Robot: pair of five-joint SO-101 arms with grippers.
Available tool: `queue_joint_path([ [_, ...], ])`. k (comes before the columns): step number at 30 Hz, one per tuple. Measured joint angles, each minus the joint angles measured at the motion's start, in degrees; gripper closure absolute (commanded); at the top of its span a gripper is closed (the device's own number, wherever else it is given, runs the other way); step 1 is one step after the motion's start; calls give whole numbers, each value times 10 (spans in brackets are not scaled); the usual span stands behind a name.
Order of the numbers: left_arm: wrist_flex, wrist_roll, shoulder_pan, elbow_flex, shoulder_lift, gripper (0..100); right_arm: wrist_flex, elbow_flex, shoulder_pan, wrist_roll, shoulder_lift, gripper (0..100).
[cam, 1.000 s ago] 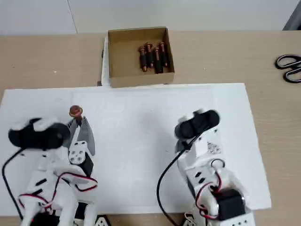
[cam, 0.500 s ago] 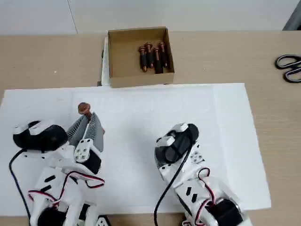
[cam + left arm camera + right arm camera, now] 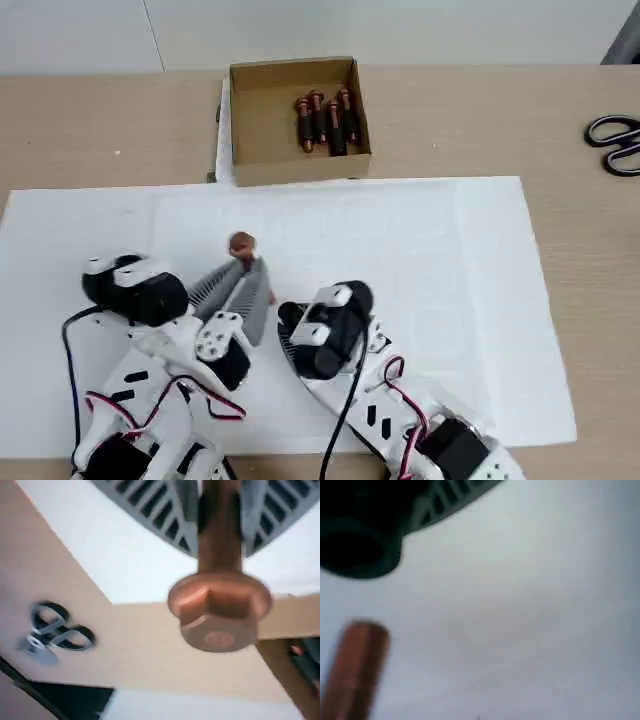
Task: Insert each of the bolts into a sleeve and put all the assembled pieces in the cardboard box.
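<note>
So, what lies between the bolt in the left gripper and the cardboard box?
Only bare white sheet, as the high view shows: nothing stands between the bolt and the cardboard box.

The bolt (image 3: 242, 243) is copper-brown. The left gripper (image 3: 249, 268) has grey, slatted fingers (image 3: 215, 288). The sleeve (image 3: 355, 555) is black. The left arm (image 3: 140, 372) and right arm (image 3: 395, 405) are white with black motors and red and black wires. A plain white paper sheet (image 3: 430, 260) covers the pale tan desk (image 3: 100, 120). The cardboard box (image 3: 255, 125) is brown, and the scissors (image 3: 612, 140) at the desk's right edge are black.
</note>
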Motion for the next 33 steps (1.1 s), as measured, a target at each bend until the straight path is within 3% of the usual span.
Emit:
queue_joint_path([
  [4,0,19,29,0,0,994,-21,7,0,17,1,996],
  [33,-27,23,33,59,0,994,-31,5,2,18,1,996],
])
